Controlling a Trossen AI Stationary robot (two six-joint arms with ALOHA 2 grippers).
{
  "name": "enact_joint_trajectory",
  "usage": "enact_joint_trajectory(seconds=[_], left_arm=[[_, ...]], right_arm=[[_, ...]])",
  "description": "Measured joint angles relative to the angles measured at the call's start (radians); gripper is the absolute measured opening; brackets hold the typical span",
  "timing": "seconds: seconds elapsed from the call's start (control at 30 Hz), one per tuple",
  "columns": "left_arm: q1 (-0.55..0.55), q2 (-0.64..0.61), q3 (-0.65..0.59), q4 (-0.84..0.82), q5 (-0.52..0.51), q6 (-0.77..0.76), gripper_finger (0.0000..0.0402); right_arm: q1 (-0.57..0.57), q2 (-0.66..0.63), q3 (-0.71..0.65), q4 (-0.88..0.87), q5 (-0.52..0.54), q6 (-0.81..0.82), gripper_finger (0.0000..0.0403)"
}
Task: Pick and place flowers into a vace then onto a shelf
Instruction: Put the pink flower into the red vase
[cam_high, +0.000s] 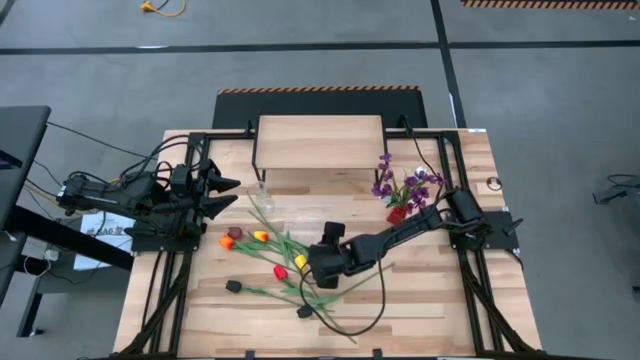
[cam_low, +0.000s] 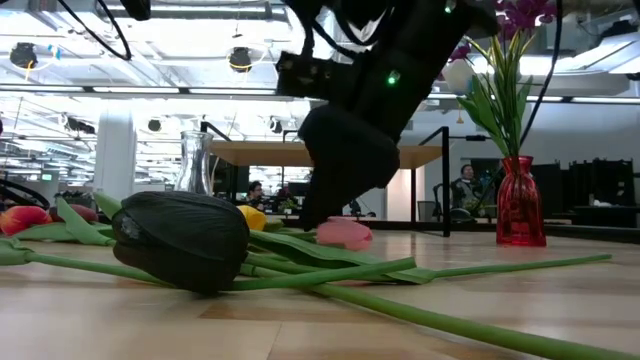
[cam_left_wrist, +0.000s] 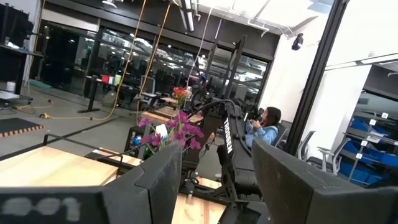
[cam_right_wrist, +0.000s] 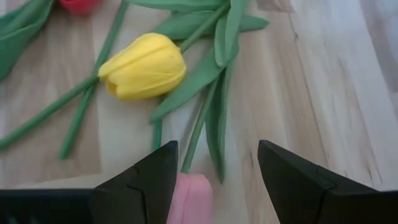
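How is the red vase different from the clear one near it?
The red vase already holds purple sprigs, while the clear vase holds nothing. The red vase stands by the shelf's right front corner, the clear vase by its left front corner. The red one is see-through but coloured, the clear one colourless. Both stand upright on the table.

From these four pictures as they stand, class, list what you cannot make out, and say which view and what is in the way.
- Pink flower, right wrist view: its head is cut off by the picture's edge between the open right gripper's fingers.
- Clear vase, high view: too small to tell if anything is in it.
- Shelf, low view: partly hidden behind the right arm.
- Left gripper, left wrist view: raised, table beneath unseen.
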Motion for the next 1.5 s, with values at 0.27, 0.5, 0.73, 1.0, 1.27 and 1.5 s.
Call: enact_joint_trajectory(seconds=[0.27, 0.5, 0.73, 1.0, 1.27, 1.5], left_arm=[[0.000, 0.000, 0.000, 0.000, 0.000, 0.000, 0.0185], [0.000, 0.000, 0.000, 0.000, 0.000, -0.001, 0.0185], [0.000, 0.000, 0.000, 0.000, 0.000, -0.001, 0.0185], [0.000, 0.000, 0.000, 0.000, 0.000, -0.001, 0.0185], [0.000, 0.000, 0.000, 0.000, 0.000, -0.001, 0.0185], [0.000, 0.000, 0.000, 0.000, 0.000, -0.001, 0.0185]], right_arm=[[0.001, -0.001, 0.000, 0.002, -0.072, -0.002, 0.0214], [-0.004, 0.002, 0.000, -0.001, -0.076, -0.011, 0.0188], [-0.008, 0.002, 0.000, -0.001, -0.077, -0.011, 0.0114], [-0.009, 0.002, 0.000, -0.001, -0.112, -0.010, 0.0057], [-0.009, 0.002, 0.000, -0.004, -0.120, -0.004, 0.0005], [-0.010, 0.002, 0.000, -0.004, -0.124, -0.001, 0.0035]])
